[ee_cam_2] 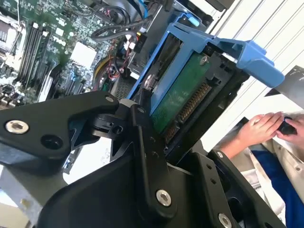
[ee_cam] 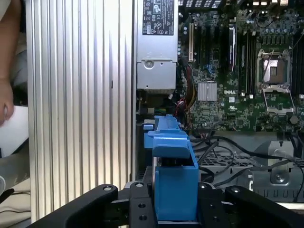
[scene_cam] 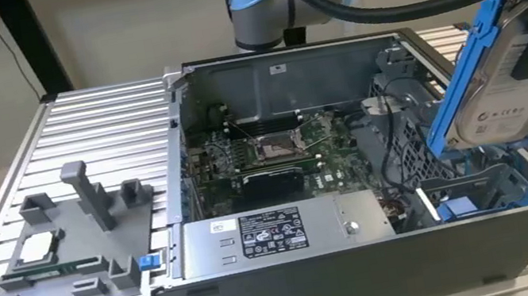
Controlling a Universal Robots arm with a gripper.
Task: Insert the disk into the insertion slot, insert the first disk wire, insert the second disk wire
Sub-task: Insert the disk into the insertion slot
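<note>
- My gripper (ee_cam: 175, 208) is clamped on the disk (scene_cam: 508, 79). In both wrist views the fingers (ee_cam: 138, 209) press on either side of its blue carrier (ee_cam: 173, 142).
- In the exterior view the disk hangs tilted, label facing out, in the upper part of the frame at the exterior view's right. Its lower end is near the slot (scene_cam: 478, 196) but, as I judge it, not yet in it.
- The slot sits in the lower part of that frame at the exterior view's right, inside the case (scene_cam: 372, 279). Its blue rails are bare.
- In the second wrist view the disk's connector (ee_cam_2: 187, 111) is open, with no wire plugged in.
- Black cables (ee_cam: 223, 147) lie loose by the bay, and I cannot tell which are the disk wires.
- Further out are the power supply (scene_cam: 268, 236) and the motherboard (scene_cam: 266, 160). A grey fixture (scene_cam: 68, 261) sits on the ribbed table (scene_cam: 98, 119) at the exterior view's left.
- A person's hand (ee_cam_2: 261, 127) rests beyond the table.
- My judgement is that the first step is under way. Seating the disk and fitting both wires are left.
</note>
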